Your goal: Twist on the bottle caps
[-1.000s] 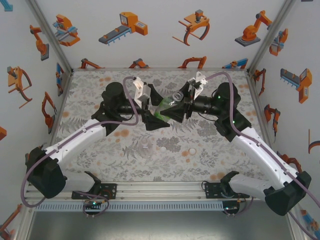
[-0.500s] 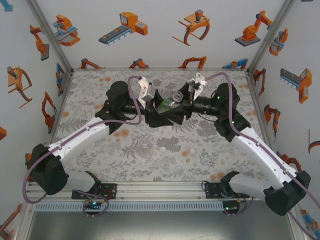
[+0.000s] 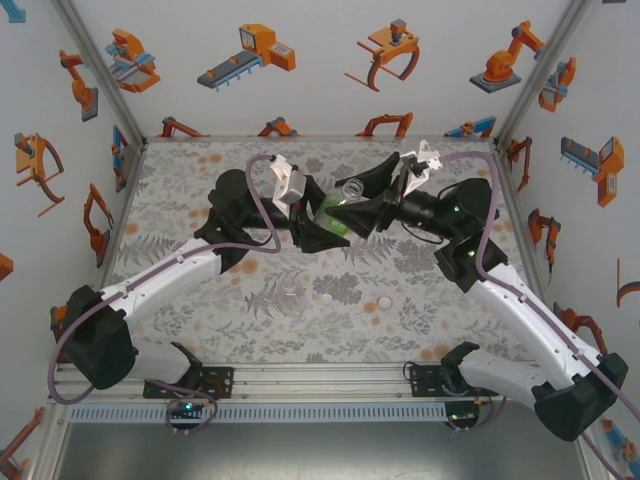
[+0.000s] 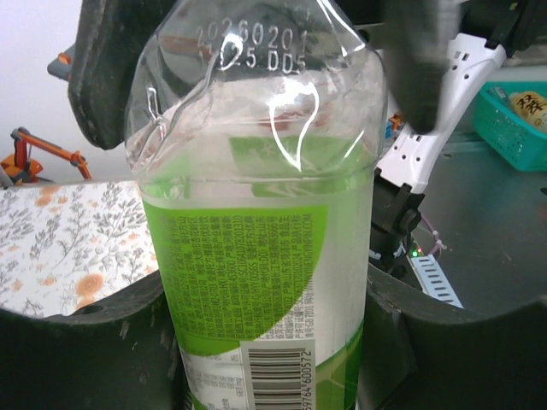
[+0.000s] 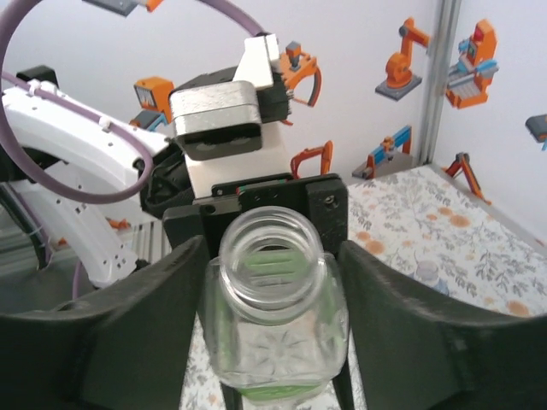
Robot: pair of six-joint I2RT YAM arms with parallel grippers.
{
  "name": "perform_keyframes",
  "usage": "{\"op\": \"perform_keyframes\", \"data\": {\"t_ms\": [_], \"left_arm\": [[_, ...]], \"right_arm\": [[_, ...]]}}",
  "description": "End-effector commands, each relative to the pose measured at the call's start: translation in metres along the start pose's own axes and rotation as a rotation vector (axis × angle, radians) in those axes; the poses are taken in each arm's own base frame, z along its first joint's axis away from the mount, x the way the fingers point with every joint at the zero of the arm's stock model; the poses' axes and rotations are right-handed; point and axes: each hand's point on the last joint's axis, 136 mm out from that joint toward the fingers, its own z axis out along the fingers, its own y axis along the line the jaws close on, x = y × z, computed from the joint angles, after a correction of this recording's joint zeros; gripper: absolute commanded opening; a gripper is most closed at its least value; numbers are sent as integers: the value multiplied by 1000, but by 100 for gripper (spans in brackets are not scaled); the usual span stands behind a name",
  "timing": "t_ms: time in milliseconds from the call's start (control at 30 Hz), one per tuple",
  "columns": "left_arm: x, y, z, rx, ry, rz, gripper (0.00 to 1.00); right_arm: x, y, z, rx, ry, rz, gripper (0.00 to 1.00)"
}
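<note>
While uncapped, green bottle (image 4: 256,256) within left gripper (image 4: 267,325).

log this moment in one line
left gripper: shut on green-labelled clear plastic bottle, lower body | right gripper: closing on same bottle near neck | mouth: uncapped | small white round plastic cap: loose on table

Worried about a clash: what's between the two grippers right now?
The uncapped green-labelled bottle, gripped by the left gripper on its body, right gripper closing near its neck. The top view shows it.
</note>
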Motion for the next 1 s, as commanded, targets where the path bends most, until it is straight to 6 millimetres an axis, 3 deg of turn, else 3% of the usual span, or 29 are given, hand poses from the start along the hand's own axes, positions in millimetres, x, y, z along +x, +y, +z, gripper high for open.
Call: {"op": "perform_keyframes", "data": {"t_ms": [0, 67, 167, 333, 733, 967], "left_arm": [[-14, -3, 1, 8, -46, 31, 41], [-14, -2, 1, 6, -43, 25, 53], [-10, -1, 2, 2, -22, 6, 61], [-4, 4, 4, -8, 62, -55, 63], [1, 4, 4, -9, 119, -81, 57], [7, 4, 3, -8, 132, -100, 60]], "right_arm": [[-9, 6, 1, -30, -47, 13, 48], [-6, 5, 2, -29, -37, 16, 41], [-2, 3, 4, -32, -20, 23, 31], [4, 4, 8, -61, 8, 31, 25], [10, 3, 9, -72, 24, 34, 22], [8, 3, 8, -62, 13, 23, 20]]}}
